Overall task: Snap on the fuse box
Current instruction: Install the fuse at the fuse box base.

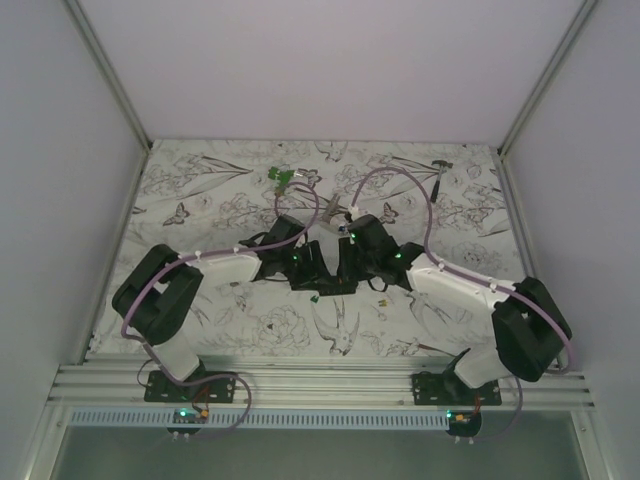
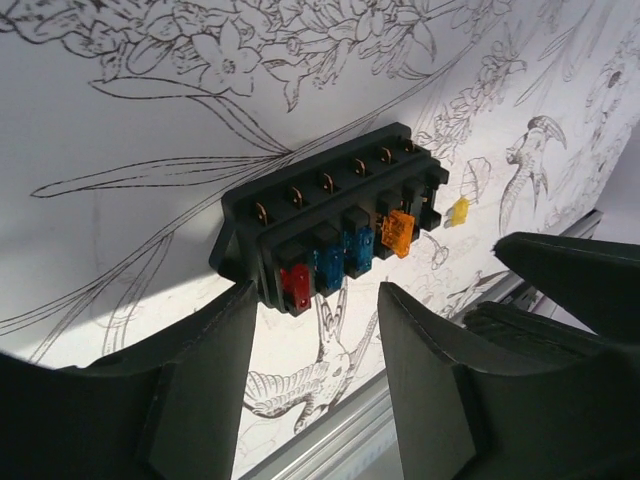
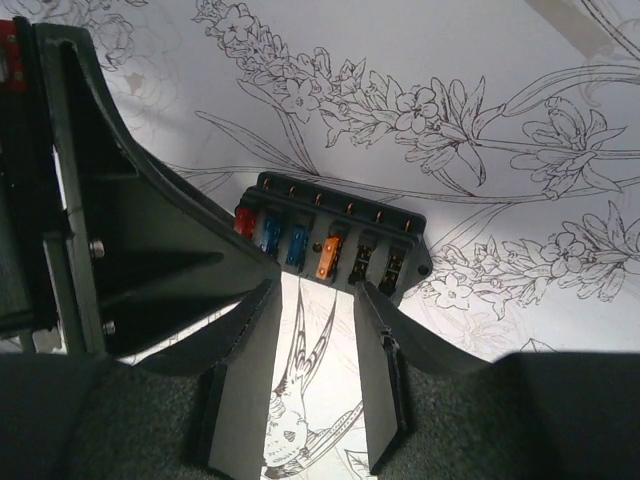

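Found left end effector point(image 2: 315, 325) and right end effector point(image 3: 315, 335) both spread, gripping nothing. Located fuse box point(image 2: 330, 215) resting on worktop point(image 1: 200, 190) between them, just ahead of each.

Likely hazards: shoving the box across the worktop through one-sided pressing; dislodging seated fuses through contact on the face.

Counted: two end effectors; one fuse box; six slots; one red fuse point(image 2: 294, 285), two blue fuses point(image 2: 327, 268), one orange fuse point(image 2: 398, 232); one loose yellow fuse point(image 2: 458, 211) just beside the box

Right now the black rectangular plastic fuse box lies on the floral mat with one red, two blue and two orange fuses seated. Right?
No: only one orange fuse is seated. The black rectangular plastic fuse box lies on the floral mat with one red fuse, two blue fuses and one orange fuse; the right wrist view shows it.
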Robot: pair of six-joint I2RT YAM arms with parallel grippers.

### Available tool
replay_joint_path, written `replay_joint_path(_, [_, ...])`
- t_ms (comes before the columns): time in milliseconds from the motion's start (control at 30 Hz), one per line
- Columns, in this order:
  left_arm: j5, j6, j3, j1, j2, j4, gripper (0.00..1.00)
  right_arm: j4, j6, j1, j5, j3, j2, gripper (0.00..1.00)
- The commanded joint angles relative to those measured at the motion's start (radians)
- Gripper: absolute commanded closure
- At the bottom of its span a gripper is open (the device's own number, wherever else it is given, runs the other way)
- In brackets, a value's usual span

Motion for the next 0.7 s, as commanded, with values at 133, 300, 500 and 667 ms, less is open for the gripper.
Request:
replay_joint_path(133, [-0.021, -0.017, -0.027, 0.000, -0.042, 0.033, 0.43, -0.180, -0.060, 0.011, 0.022, 0.133, 0.092, 0.59])
replay_joint_path(300, [-0.012, -0.005, -0.049, 0.024, -0.051, 0.022, 0.46, -0.214, -0.065, 0.016, 0.018, 0.173, 0.125, 0.63])
replay_joint_path(500, [0.001, 0.020, -0.035, 0.033, -0.050, 0.015, 0.49, -0.237, -0.061, 0.026, 0.010, 0.224, 0.187, 0.64])
replay_joint_path(667, [0.025, 0.029, -0.005, 0.035, -0.017, 0.013, 0.50, -0.271, -0.053, 0.033, 0.026, 0.270, 0.241, 0.67])
